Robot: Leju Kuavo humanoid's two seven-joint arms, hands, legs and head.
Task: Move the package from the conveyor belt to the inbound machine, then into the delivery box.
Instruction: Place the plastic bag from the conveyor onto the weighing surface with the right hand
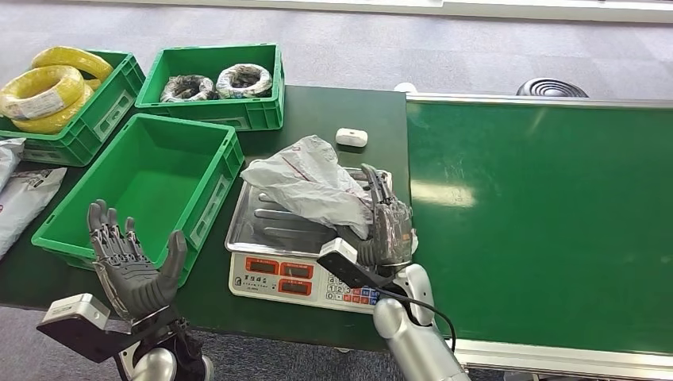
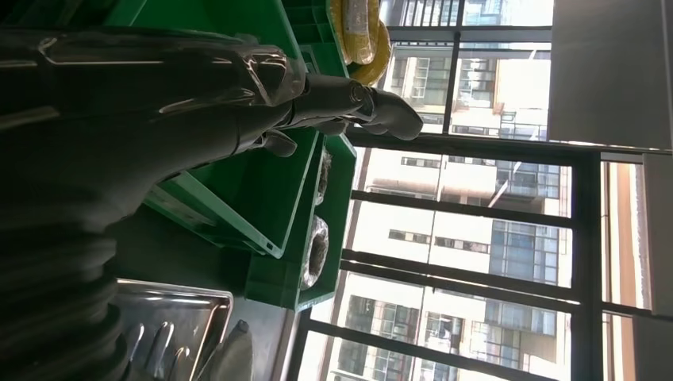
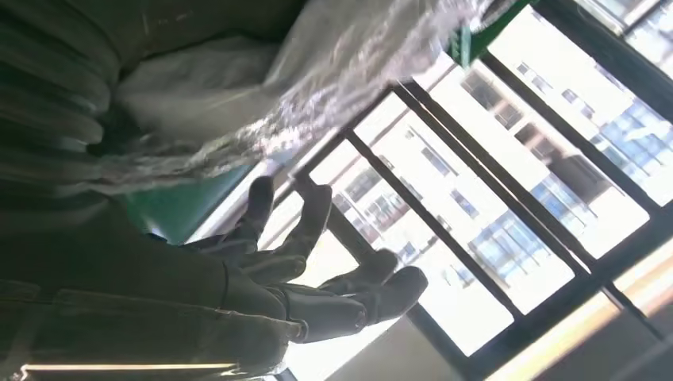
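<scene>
crinkled white-grey plastic is what our package (image 1: 305, 184) is made of, a soft mailer bag lying on the steel weighing pan of the white electronic scale (image 1: 262, 230), which sits at the front edge of the dark green table (image 1: 333, 111) just beside the green conveyor belt (image 1: 540, 222). we judge the scale to be the inbound machine, so the bag rests there to be weighed. our right hand (image 1: 385, 226) lies against the bag's near right side, fingers apart and stretched along it; whether it truly grips, we cannot tell. our left hand (image 1: 131, 258) is raised palm-up near the front corner of the empty green plastic crate (image 1: 214, 190), fingers spread and holding nothing, probably ready to receive the bag for the delivery box. behind stand a crate of yellow cable coils (image 1: 48, 91) and a crate of dark wrapped coils (image 1: 214, 82). red digits show on the scale's front, too small to read, and the bag's red marking is illegible.
</scene>
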